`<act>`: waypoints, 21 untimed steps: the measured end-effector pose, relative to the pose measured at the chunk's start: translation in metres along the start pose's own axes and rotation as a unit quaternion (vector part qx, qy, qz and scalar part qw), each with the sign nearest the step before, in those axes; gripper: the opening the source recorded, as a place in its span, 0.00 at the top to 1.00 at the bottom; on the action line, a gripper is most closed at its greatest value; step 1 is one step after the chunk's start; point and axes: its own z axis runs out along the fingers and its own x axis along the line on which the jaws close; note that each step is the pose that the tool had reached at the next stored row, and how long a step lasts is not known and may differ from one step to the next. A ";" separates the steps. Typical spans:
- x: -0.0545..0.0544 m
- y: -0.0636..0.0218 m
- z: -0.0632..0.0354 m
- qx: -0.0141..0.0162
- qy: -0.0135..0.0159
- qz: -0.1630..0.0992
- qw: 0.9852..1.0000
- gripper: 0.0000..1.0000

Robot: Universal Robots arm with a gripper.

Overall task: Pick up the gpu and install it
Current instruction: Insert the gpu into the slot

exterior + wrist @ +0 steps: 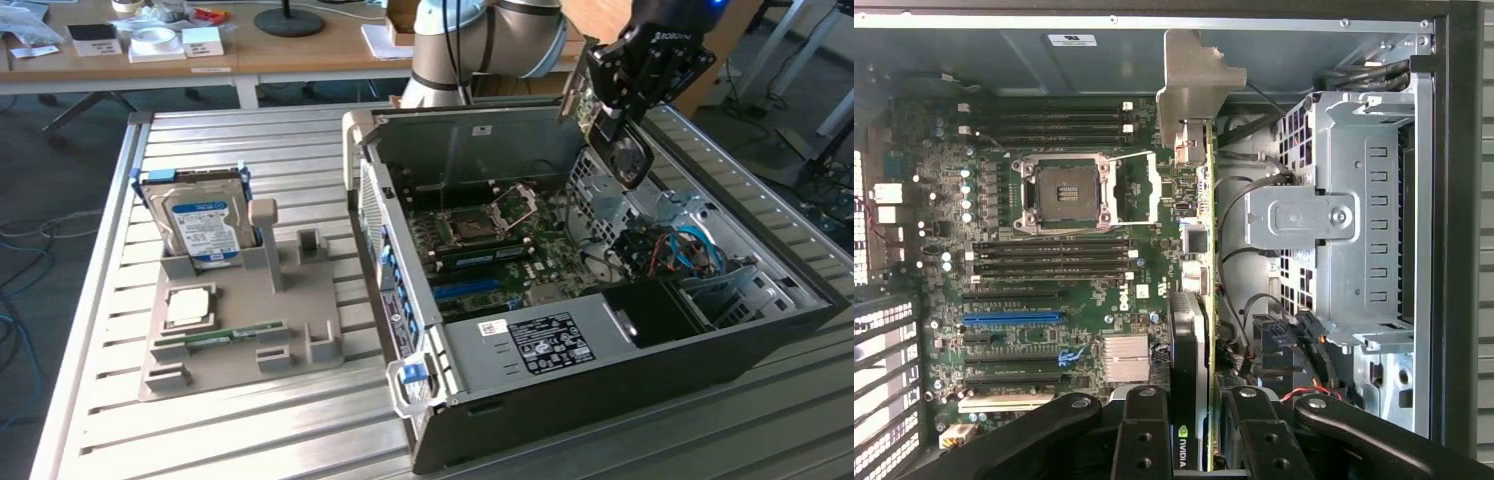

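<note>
Branding first: the gpu (1192,330) has the green Nvidia eye logo on its near end, right where the black jaws clamp it, one finger (1144,440) pressed on each flat side. From the wrist camera the card is edge-on, so it's just a thin strip with a green edge and the dull silver bracket (1199,80) at the far end. The fan face is hard to make out there.

In the exterior view the gpu (627,155) hangs upright above the open case (601,400), over the drive-cage end and clear of the motherboard (944,200). White lettering on the arm's black housing looks like "ROBOTIQ", though it's angled so I'm not certain. "DELL" is printed on the board near the memory slots.

The power supply (541,340) carries a black-and-white sticker with print too small to read. On the ribbed metal worktop (267,140) a grey plastic holder (227,370) props up a hard drive (200,220) with a blue-and-white label.
</note>
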 end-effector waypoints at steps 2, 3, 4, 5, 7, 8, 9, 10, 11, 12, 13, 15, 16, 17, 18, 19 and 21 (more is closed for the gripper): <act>0.000 0.0000 0.0000 0.000 0.000 0.000 1.000 0.73; 0.000 0.0000 0.0000 0.000 0.000 0.000 1.000 0.73; 0.000 0.0000 0.0000 0.000 0.000 0.000 1.000 0.73; 0.000 0.0000 0.0000 0.000 0.000 0.000 1.000 0.73; 0.000 0.0000 0.0000 0.000 0.000 -0.001 1.000 0.73; 0.001 0.0000 0.0000 0.000 0.000 -0.004 1.000 0.73; 0.001 0.0000 0.0000 0.000 0.000 -0.009 1.000 0.73; 0.001 0.0000 0.0001 -0.001 0.001 -0.015 1.000 0.73; 0.001 0.0000 0.0000 -0.001 0.001 -0.022 1.000 0.73; 0.001 0.0000 0.0000 -0.001 0.001 -0.030 1.000 0.73; 0.001 0.0000 0.0001 -0.002 0.002 -0.039 0.999 0.73; 0.001 0.0000 0.0001 -0.002 0.002 -0.056 0.998 0.73; 0.001 0.0000 0.0001 -0.002 0.003 -0.065 0.998 0.73; 0.001 0.0000 0.0001 -0.003 0.003 -0.073 0.997 0.73; 0.001 0.0000 0.0001 -0.003 0.003 -0.081 0.997 0.73; 0.001 0.0000 0.0001 -0.003 0.004 -0.089 0.996 0.73; 0.001 0.0000 0.0001 -0.003 0.004 -0.105 0.994 0.73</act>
